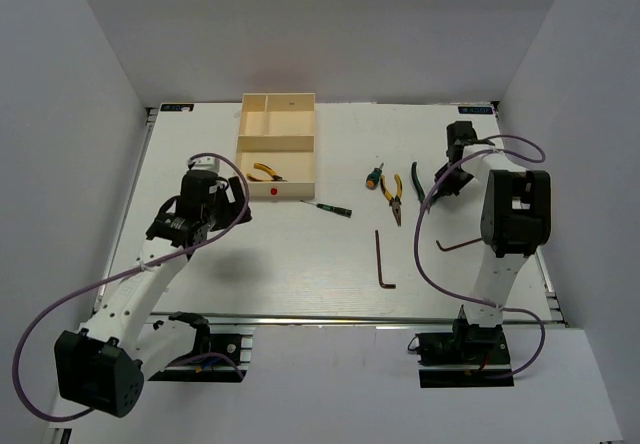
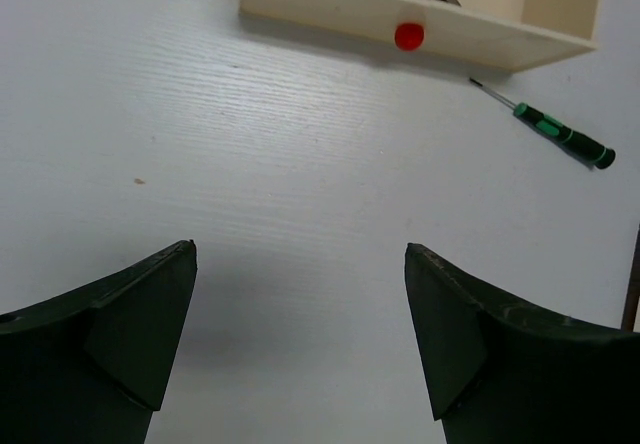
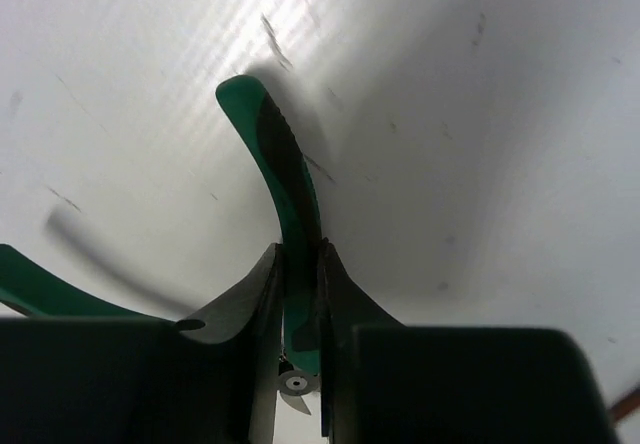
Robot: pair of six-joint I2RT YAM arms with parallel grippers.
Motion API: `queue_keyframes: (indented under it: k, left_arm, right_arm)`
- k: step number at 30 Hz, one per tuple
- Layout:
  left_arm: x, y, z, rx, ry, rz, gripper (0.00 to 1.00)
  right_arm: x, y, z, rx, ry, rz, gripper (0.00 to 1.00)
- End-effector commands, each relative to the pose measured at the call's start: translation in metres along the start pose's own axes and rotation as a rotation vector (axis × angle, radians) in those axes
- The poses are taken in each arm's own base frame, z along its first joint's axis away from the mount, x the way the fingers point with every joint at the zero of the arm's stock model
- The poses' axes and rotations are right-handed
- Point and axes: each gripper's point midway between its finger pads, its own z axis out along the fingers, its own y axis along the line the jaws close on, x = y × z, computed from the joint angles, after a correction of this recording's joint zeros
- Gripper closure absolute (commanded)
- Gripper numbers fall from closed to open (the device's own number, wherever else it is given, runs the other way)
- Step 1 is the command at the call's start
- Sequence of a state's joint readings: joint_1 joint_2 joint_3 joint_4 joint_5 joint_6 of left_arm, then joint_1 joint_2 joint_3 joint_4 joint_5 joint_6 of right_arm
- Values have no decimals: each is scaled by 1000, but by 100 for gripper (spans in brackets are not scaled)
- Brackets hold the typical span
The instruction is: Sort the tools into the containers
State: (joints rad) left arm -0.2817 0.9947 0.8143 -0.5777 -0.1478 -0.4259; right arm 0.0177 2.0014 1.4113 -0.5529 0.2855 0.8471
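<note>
While the left fingers (image 2: 120,334) hang wide apart, the right fingers (image 3: 250,304) clamp the green-handled pliers (image 3: 270,154) on the worktop's (image 1: 300,264) right part; next, probably a lift toward the tray (image 2: 320,9).

Your top cam sits high at the near edge of the white flat table (image 1: 300,264), looking down over all of it. Left wrist cam faces fwd, low; both show the cream rectangular open-top tray (image 2: 330,9) w/ its red dot (image 2: 408,36) & the thin green-handled screwdriver (image 2: 560,136). Right wrist cam is v. close on the green-handled pliers (image 3: 285,174).
</note>
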Motion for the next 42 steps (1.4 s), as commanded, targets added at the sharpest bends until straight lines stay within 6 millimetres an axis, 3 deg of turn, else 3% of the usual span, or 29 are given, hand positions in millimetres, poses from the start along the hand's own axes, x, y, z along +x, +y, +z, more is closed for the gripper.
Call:
queue_keyframes:
  k: [1, 6, 12, 19, 29, 42]
  left_arm:
    - [-12, -26, -5, 117, 7, 8, 6]
    - [-28, -57, -12, 245, 18, -32, 10]
    - [-48, -84, -16, 328, 13, -47, 17]
    - [-54, -112, -4, 372, 41, -43, 19]
    - [-47, -163, 6, 438, 70, -39, 22]
    - [-43, -217, 15, 467, 68, -39, 23]
  right_arm:
    - [-18, 1, -38, -79, -76, -58, 100]
    - [-18, 24, -81, -249, -117, -190, 100]
    - [0, 49, -114, -385, -107, -342, 100]
    - [23, 81, -153, -507, -120, -415, 100]
    - [66, 122, -188, -616, -106, -497, 100]
    - [107, 146, -214, -684, -94, -551, 100]
